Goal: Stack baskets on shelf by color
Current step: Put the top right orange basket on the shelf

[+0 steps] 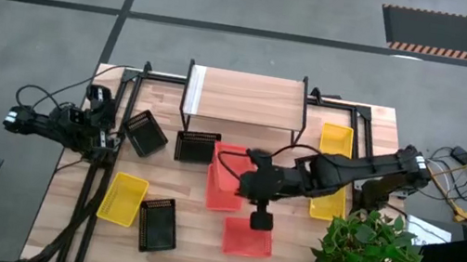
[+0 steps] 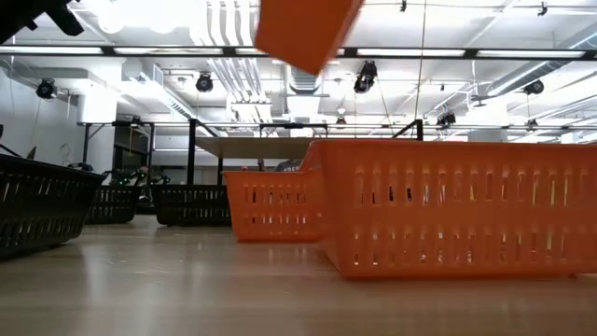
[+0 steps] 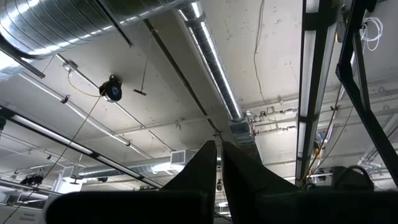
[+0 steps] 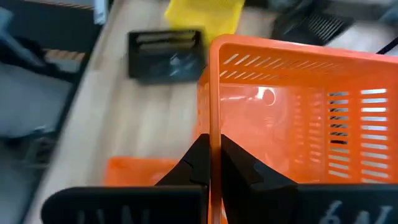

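My right gripper (image 4: 213, 140) is shut on a red-orange basket (image 1: 223, 186) raised above the table's middle; the low view shows that basket (image 2: 308, 28) high up. Two more red-orange baskets (image 2: 270, 205) (image 2: 457, 210) sit on their bottoms on the table, one of them (image 1: 248, 237) near the front edge. The shelf (image 1: 244, 95) stands at the far edge with its top bare. Black baskets (image 1: 146, 133) (image 1: 197, 147) (image 1: 158, 224) and yellow ones (image 1: 123, 198) (image 1: 332, 170) lie around. My left gripper (image 3: 219, 162) waits shut at the table's left, pointing up. My right gripper pinches one side wall of the red-orange basket at its rim (image 4: 214, 93), one finger inside the basket and one outside. The fingers come slanting down from the table's right. The basket is lifted clear of the table and tilted.
A potted plant (image 1: 373, 261) stands at the near right corner. Black frame rails (image 1: 99, 176) run along the table's left side. Bare wood lies between the shelf and the baskets in front of it.
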